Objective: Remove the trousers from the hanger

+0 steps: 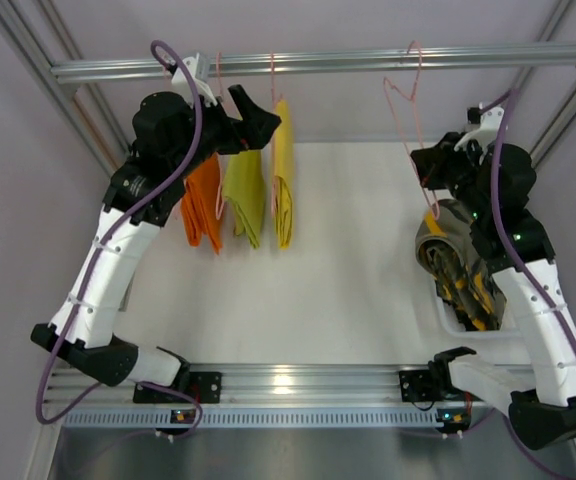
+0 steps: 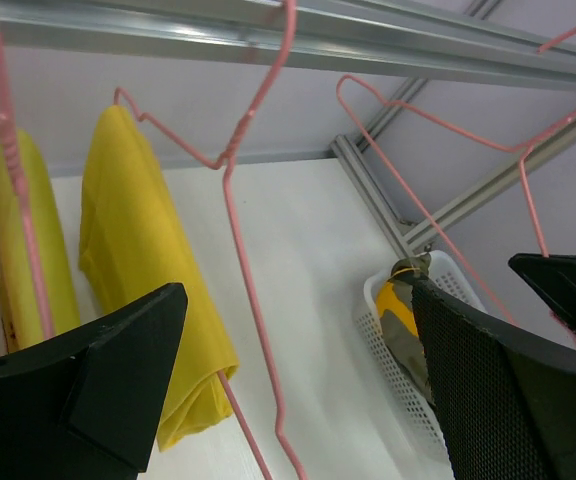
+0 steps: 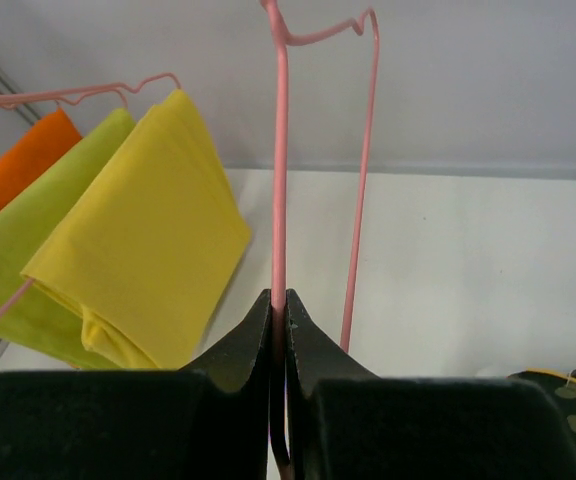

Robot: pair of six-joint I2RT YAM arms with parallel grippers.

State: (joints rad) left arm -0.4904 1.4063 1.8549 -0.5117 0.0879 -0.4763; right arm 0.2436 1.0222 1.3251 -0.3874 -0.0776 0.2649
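Right gripper [image 3: 278,312] is shown clamped on one wire of the bare pink hanger [image 3: 280,180], whose hook reaches up to the far rail [image 1: 318,62]. The left gripper [image 2: 298,300] is seen agape at the far left, beside a hung yellow garment [image 2: 138,250]. The trousers [image 1: 456,262] are seen apart from the hanger, in the white basket [image 2: 388,345] at the near right. Removal is judged essentially complete, so the wire is best released slowly, lest the hanger swing off the rail.
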